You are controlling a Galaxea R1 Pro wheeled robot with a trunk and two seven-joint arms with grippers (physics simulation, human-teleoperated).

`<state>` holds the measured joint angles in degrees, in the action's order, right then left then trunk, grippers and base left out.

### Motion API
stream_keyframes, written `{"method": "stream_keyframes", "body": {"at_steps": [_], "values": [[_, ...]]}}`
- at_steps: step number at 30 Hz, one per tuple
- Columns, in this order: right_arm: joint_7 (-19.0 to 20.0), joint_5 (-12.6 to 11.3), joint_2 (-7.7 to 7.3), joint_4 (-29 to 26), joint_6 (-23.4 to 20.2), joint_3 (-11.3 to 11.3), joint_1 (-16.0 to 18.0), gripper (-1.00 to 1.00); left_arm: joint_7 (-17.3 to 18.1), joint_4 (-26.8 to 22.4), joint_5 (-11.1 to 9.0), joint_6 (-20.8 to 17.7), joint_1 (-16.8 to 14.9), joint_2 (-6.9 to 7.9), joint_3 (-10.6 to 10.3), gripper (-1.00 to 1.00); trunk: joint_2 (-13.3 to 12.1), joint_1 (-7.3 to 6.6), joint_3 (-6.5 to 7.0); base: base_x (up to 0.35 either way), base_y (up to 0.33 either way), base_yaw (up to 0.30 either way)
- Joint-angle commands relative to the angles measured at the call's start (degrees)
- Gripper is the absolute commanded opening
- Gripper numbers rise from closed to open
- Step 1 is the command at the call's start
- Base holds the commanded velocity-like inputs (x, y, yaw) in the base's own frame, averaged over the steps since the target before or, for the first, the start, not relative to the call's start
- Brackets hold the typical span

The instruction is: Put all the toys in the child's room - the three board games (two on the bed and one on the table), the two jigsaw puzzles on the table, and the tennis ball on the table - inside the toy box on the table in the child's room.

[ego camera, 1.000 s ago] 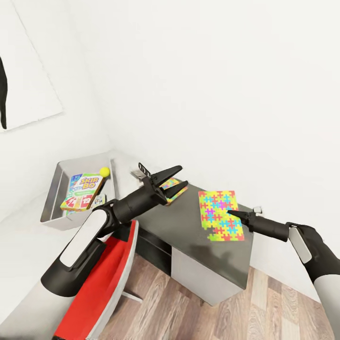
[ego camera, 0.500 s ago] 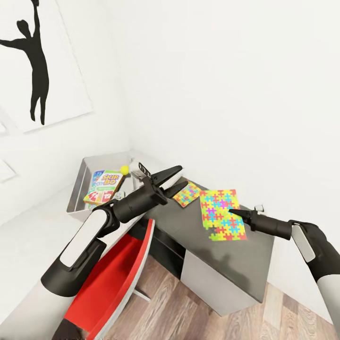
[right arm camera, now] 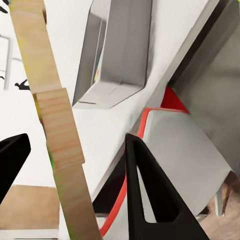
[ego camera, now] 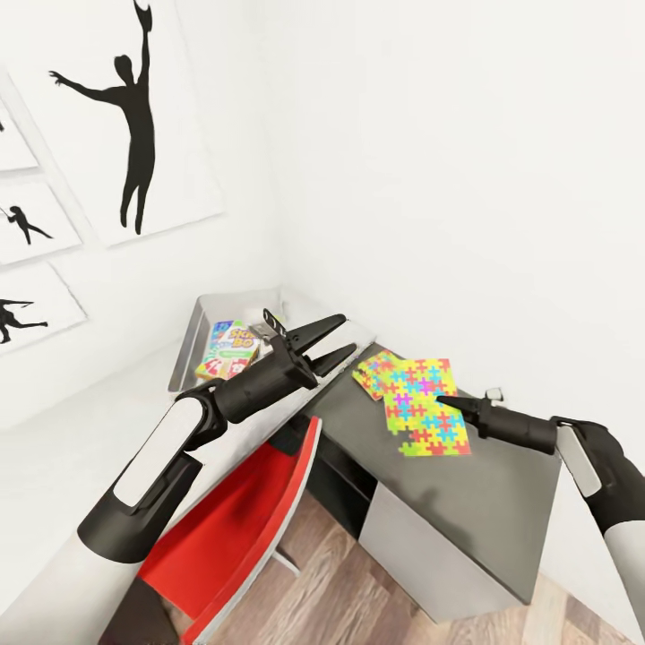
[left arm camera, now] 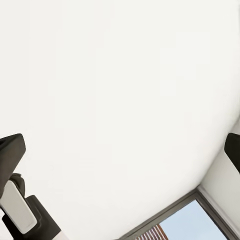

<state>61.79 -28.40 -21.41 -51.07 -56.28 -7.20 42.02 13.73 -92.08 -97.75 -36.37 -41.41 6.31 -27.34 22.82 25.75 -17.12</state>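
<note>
My right gripper (ego camera: 444, 403) is shut on a large jigsaw puzzle (ego camera: 426, 408), held flat over the dark grey desk (ego camera: 448, 502). In the right wrist view that puzzle (right arm camera: 59, 130) stands edge-on between the fingers. A smaller jigsaw puzzle (ego camera: 374, 372) lies on the dark desk, partly under the held one. The pale grey toy box (ego camera: 204, 315) sits on the white table (ego camera: 81, 421) in the corner, with the SKIP-BO board game (ego camera: 231, 346) inside. My left gripper (ego camera: 328, 345) hangs open and empty beside the box. The tennis ball is hidden.
A red chair (ego camera: 237, 528) stands under the table below my left arm. Black silhouette prints (ego camera: 134, 116) hang on the left wall. Wood-plank floor (ego camera: 358, 591) shows beside the dark desk. The toy box (right arm camera: 120, 55) and chair (right arm camera: 170, 145) also appear past the right fingers.
The camera has turned left, so toy box, desk and prints slid right in the picture. Both arms kept their pose, and the large puzzle stayed with the right gripper.
</note>
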Motion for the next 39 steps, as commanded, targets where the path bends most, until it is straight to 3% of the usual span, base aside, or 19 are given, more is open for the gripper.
{"method": "stream_keyframes", "body": {"at_steps": [1, 17, 21, 29, 39], "values": [[0.2, 0.1, -0.17, 0.0, -0.2, -0.2, 0.0, -1.0, 0.1, 0.0, -0.2, -0.1, -0.1, 0.04, -0.1, 1.0, 0.1, 0.03, -0.02, 0.0, 0.0, 0.225], [-0.1, 0.1, -2.05, 1.4, -2.9, -2.1, 1.3, -1.0, 0.7, 0.0, -0.2, -0.1, 0.2, 0.98, 0.4, 1.0, 0.1, 0.03, 1.16, 0.0, 0.0, 0.223], [-1.4, 0.1, -2.01, 1.5, -3.3, -2.2, 1.8, -1.0, 1.0, 0.0, -0.2, -0.2, 0.5, 1.76, 1.4, 1.0, 0.1, 0.03, 1.46, 0.0, 0.0, 0.222], [-6.8, -0.1, -1.57, 1.6, -3.6, -2.2, 4.0, -1.0, 4.1, 0.0, -0.2, -0.1, 3.7, 5.92, 5.8, 1.0, 0.1, 0.03, 2.05, 0.0, 0.0, 0.222], [-8.8, -0.1, -1.15, 2.0, -3.7, -2.1, 8.0, -1.0, 5.9, 0.0, -0.2, -0.2, 6.3, 7.84, 9.3, 1.0, 0.1, 0.03, 2.79, 0.0, 0.0, 0.222]]}}
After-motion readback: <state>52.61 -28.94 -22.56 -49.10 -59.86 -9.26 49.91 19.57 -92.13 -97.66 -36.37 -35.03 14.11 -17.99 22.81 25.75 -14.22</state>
